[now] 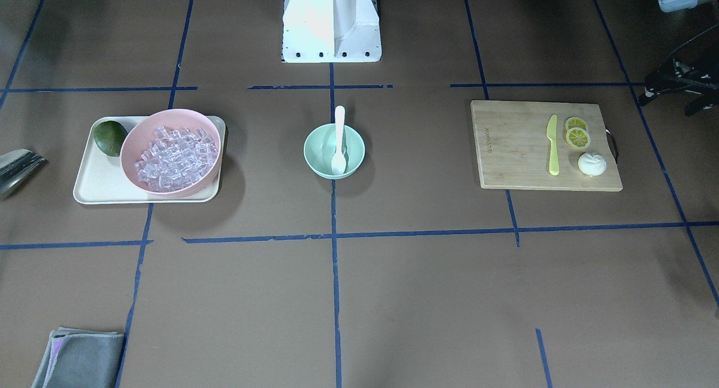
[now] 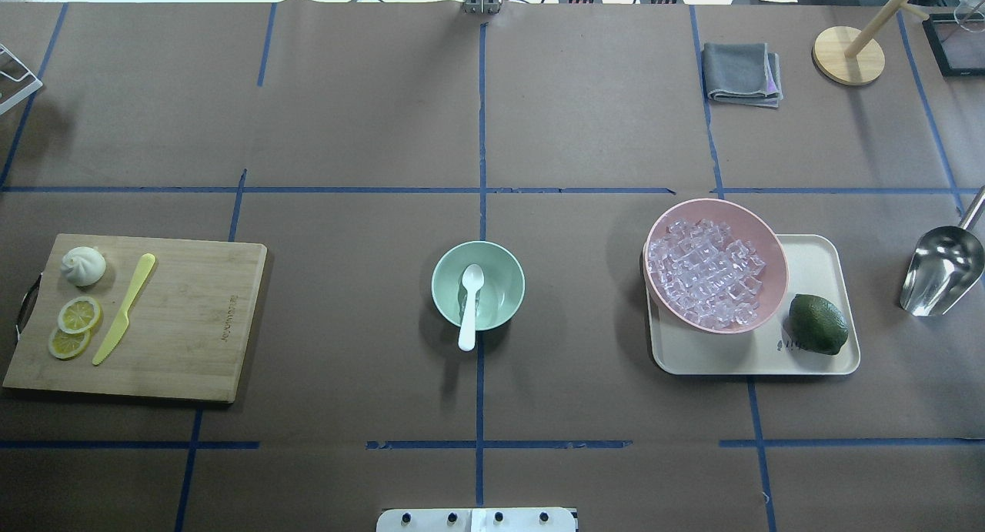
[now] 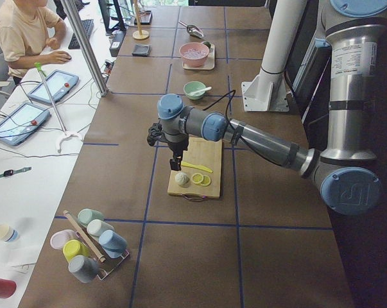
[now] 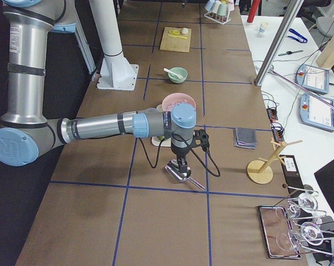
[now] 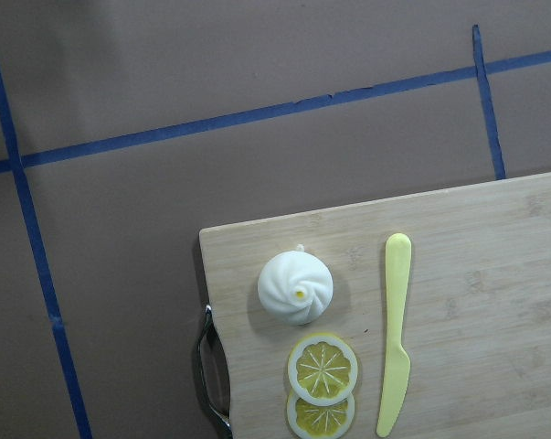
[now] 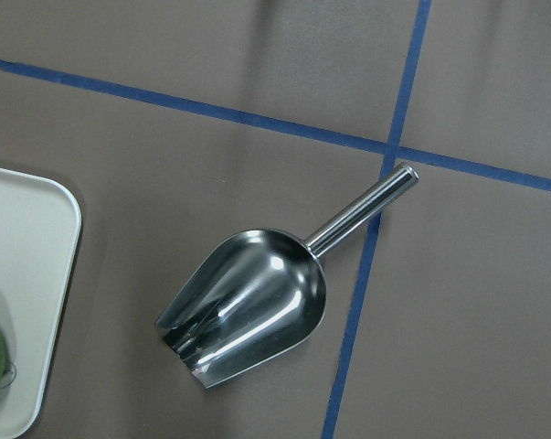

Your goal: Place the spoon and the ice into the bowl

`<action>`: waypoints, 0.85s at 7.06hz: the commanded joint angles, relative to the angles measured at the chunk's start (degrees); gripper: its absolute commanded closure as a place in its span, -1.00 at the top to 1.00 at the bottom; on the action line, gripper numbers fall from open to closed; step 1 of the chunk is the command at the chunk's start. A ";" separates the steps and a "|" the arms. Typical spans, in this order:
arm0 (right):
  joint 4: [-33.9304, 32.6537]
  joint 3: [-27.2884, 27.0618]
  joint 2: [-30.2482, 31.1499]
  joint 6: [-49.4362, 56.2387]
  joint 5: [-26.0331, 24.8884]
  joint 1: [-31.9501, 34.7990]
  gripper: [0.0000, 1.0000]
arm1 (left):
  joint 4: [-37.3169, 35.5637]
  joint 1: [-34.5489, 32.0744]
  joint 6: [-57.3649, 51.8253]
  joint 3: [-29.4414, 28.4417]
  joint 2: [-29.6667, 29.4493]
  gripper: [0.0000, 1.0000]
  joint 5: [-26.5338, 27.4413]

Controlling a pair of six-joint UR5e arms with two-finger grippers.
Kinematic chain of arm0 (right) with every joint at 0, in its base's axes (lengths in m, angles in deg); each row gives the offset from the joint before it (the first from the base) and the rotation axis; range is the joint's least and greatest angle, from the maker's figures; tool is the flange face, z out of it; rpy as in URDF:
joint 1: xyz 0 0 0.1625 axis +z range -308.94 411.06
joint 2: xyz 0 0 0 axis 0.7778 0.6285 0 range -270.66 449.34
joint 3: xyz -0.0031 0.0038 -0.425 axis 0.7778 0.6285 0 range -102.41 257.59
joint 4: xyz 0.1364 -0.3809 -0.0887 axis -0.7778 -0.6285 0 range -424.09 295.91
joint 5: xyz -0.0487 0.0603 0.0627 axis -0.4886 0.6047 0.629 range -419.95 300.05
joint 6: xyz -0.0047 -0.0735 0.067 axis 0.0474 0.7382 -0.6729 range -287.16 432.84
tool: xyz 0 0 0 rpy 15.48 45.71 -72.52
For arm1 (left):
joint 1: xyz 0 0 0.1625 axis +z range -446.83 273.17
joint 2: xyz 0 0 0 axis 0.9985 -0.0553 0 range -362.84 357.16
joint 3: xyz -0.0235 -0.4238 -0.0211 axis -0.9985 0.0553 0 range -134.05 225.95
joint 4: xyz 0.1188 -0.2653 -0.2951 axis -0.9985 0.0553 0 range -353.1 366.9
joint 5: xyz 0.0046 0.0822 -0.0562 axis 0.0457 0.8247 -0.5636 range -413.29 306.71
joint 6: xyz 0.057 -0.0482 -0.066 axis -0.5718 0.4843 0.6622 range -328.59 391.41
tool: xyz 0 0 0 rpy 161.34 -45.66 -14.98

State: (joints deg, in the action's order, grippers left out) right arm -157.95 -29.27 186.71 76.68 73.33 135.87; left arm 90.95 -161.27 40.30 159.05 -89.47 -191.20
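The white spoon [image 2: 470, 301] lies in the mint-green bowl [image 2: 442, 286] at the table's centre, scoop down inside and handle over the near rim; both also show in the front view, spoon [image 1: 339, 138] and bowl [image 1: 314, 152]. The ice [image 2: 704, 274] is a heap of clear cubes in a pink bowl [image 2: 773, 247] on a cream tray [image 2: 823, 359]. My left gripper [image 3: 176, 160] hangs above the cutting board [image 2: 192, 316]. My right gripper [image 4: 180, 163] hangs above a steel scoop [image 2: 940, 270]. The left gripper is open; I cannot tell whether the right one is open or shut.
A green avocado [image 2: 818, 324] sits on the tray beside the pink bowl. The cutting board holds a yellow-green knife [image 2: 123, 309], a white bun [image 2: 83, 266] and two lemon slices [image 2: 73, 328]. A grey cloth [image 2: 740, 71] and a wooden stand [image 2: 848, 55] are at the far right.
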 commanded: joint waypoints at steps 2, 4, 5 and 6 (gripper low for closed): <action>0.16 0.95 -0.34 0.11 0.05 0.00 1.00 | 0.23 0.09 -0.10 -0.16 1.55 1.00 0.28; 0.16 1.04 -0.34 0.28 0.31 0.00 1.00 | 0.41 0.09 -0.09 -0.42 1.55 1.00 0.71; 0.16 0.96 -0.43 0.28 0.58 0.00 1.00 | 0.41 0.09 -0.09 -0.34 1.55 1.00 0.71; 0.16 1.04 -0.51 0.11 1.19 0.00 1.00 | 0.41 0.26 -0.09 -0.25 1.55 1.00 0.71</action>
State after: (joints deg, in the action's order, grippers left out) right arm -157.78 -28.28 186.29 76.91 73.95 135.88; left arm 91.35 -161.12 40.20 158.72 -87.93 -190.50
